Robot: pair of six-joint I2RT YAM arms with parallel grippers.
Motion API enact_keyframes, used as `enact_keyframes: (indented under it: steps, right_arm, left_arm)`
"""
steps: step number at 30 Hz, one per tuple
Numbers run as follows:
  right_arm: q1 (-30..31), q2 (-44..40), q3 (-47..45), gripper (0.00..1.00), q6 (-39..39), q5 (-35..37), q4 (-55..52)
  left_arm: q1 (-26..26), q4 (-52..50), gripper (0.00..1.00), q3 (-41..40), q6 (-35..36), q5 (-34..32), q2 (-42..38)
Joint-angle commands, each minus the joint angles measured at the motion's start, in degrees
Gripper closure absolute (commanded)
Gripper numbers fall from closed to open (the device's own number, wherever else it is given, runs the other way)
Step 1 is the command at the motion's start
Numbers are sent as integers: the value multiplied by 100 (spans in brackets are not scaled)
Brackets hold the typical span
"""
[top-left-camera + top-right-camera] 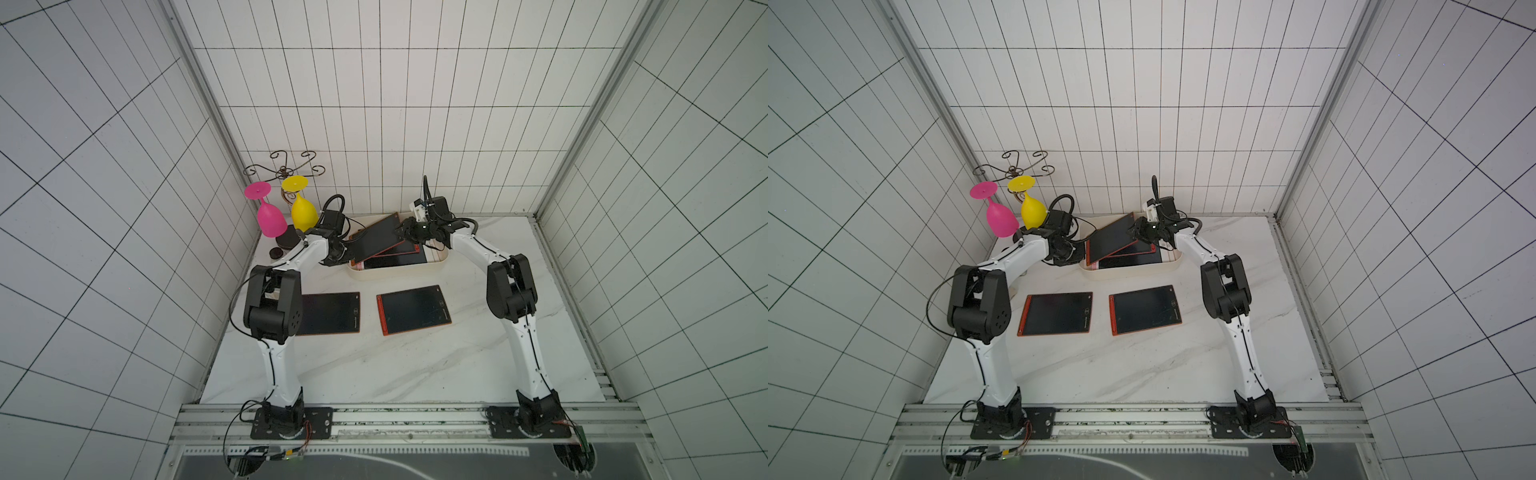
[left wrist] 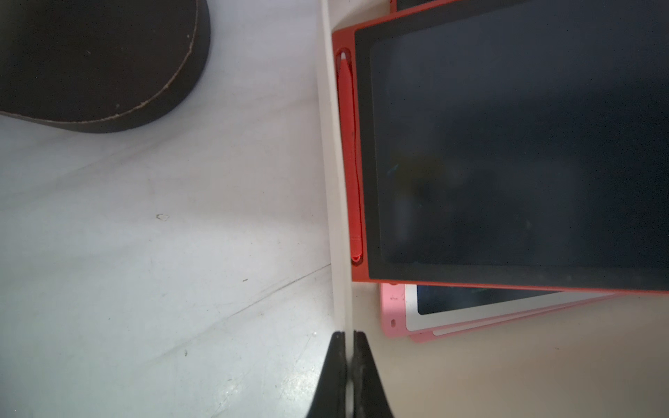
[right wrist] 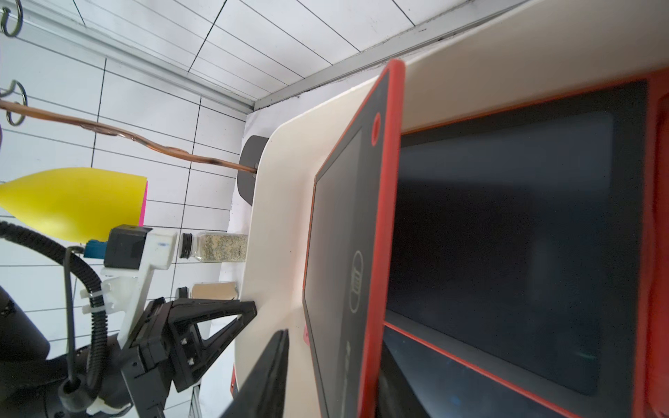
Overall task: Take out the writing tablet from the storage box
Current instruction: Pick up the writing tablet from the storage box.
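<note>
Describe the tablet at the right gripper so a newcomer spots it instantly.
At the back of the marble table sits the cream storage box, holding a stack of tablets. The one meant is the top red-framed tablet: unlike the flat ones beneath, it tilts up, its raised edge at the right gripper.

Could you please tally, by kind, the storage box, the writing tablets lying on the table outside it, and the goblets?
Storage box: 1
Writing tablets outside it: 2
Goblets: 2
Total: 5
</note>
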Motion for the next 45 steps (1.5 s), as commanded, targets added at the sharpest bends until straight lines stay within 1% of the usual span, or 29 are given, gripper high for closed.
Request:
enact_keyframes:
  steps: [1, 6, 9, 11, 13, 17, 22, 24, 27, 30, 41, 45]
  right_arm:
    - [-66, -18, -347, 68, -40, 7, -10]
    - [-94, -161, -589, 73, -19, -27, 160]
    - [-128, -283, -843, 85, 94, -129, 437]
    - [-154, -361, -975, 89, 161, -196, 605]
    - [-167, -424, -1048, 100, 184, -216, 664]
    - [-219, -554, -1197, 100, 288, -256, 851]
    - [-306, -838, -1593, 100, 476, -326, 1231]
    - [-340, -959, -1725, 100, 503, -342, 1309]
    - [-391, -1120, -1883, 100, 501, -360, 1365]
    - [-465, -1291, -2053, 100, 526, -399, 1457]
    - [-665, -1754, -2474, 100, 613, -504, 1713]
    - [-725, -1954, -2553, 100, 588, -571, 1710]
  left_arm:
    - [-39, 428, 100, 123, 273, 488, -360]
    - [119, 491, 100, 107, 267, 671, -345]
    - [184, 518, 100, 95, 257, 679, -352]
    - [207, 543, 100, 97, 283, 694, -352]
    - [221, 553, 100, 101, 306, 745, -334]
    - [216, 564, 100, 97, 292, 785, -295]
    - [215, 562, 100, 153, 272, 755, -266]
    - [224, 554, 96, 194, 234, 743, -234]
    - [219, 558, 94, 229, 172, 725, -218]
    - [214, 562, 88, 212, 108, 675, -236]
    - [219, 615, 87, 178, -61, 435, -329]
    - [292, 516, 84, 183, -122, 389, -572]
